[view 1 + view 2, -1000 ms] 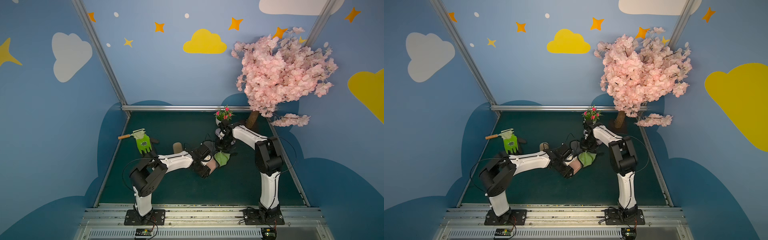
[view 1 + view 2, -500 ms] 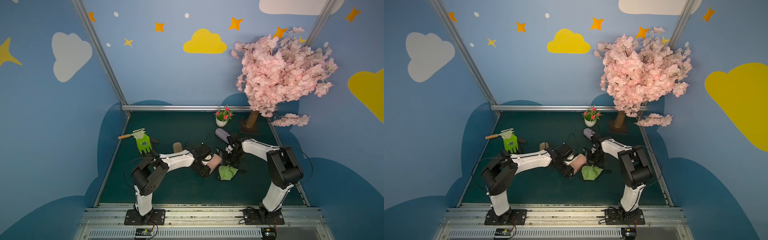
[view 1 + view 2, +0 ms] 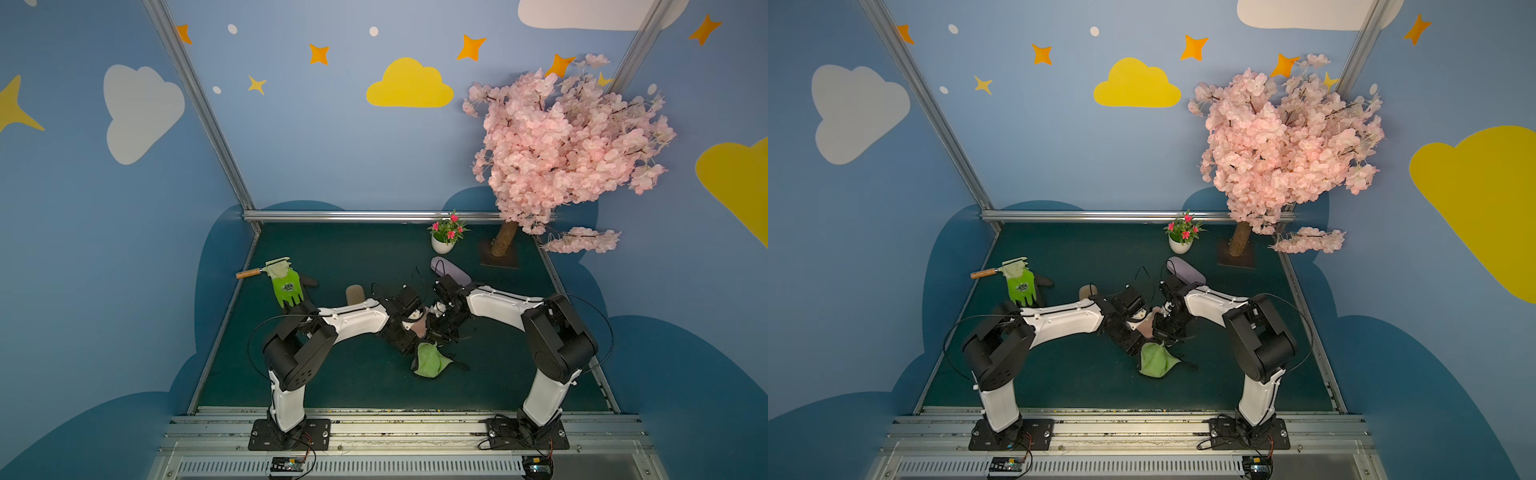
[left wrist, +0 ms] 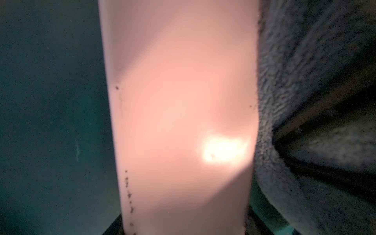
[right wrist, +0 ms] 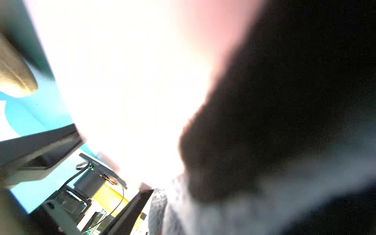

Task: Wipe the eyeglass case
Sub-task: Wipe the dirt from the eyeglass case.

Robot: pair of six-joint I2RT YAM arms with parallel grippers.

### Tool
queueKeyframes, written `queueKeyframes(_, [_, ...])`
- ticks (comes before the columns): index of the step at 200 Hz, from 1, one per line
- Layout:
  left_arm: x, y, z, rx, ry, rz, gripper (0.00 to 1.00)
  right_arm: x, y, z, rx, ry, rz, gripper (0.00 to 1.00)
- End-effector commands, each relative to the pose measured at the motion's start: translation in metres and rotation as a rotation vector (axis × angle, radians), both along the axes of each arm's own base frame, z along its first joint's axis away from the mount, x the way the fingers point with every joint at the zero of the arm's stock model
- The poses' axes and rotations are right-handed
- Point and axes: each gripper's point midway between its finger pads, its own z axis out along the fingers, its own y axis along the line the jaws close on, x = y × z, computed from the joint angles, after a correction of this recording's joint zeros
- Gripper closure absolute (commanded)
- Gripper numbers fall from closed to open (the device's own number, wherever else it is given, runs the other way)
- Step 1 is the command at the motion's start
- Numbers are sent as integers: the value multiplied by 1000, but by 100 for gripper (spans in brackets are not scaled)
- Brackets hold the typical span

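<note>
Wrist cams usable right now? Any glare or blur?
Left wrist view: soft focus, the case fills the frame with one hot glare spot near the cloth, whose texture is readable. Right wrist view: blown out white across the middle and smeared, with the cloth only a dark mass. Both top views: sharp, evenly lit.

In the middle of the frame, the left gripper (image 3: 411, 332) held a smooth pink eyeglass case (image 3: 419, 327). The right gripper (image 3: 440, 323) sat just beside it. A crumpled green cloth (image 3: 430, 360) lay below them.
</note>
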Motion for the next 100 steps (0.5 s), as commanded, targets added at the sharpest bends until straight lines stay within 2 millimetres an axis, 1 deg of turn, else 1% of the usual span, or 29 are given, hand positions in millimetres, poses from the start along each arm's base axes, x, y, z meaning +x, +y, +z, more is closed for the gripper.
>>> queueKeyframes(1, [-28,28,-49,124,134,15,97,-13,9,8,122,84,48,100])
queueKeyframes(13, [-28,28,-48,120,130,13,97,2,-27,-4,-18,53,31,100])
queueKeyframes(20, [-28,28,-48,119,129,12,97,12,-51,-9,-105,28,21,100])
queueKeyframes(26, [-28,29,-48,117,126,12,97,20,-66,-11,-156,9,11,100])
queueKeyframes(37, [-28,27,-47,104,118,5,97,35,-87,-11,-209,-22,-12,100])
queueKeyframes(45, [-28,27,-47,96,111,-2,97,44,-97,-7,-224,-39,-32,100])
queueKeyframes(57, [-28,26,-46,82,99,-12,97,58,-102,7,-216,-80,-50,100])
queueKeyframes(70, [-28,26,-45,66,92,-16,97,70,-102,29,-206,-140,-62,100])
queueKeyframes(85, [-30,25,-46,60,112,-16,97,78,-90,53,-158,-193,-81,100])
queueKeyframes(93, [-29,25,-46,63,123,-15,97,78,-79,60,-113,-199,-97,100])
queueKeyframes(100, [-29,25,-47,66,130,-16,97,77,-70,61,-89,-193,-110,100])
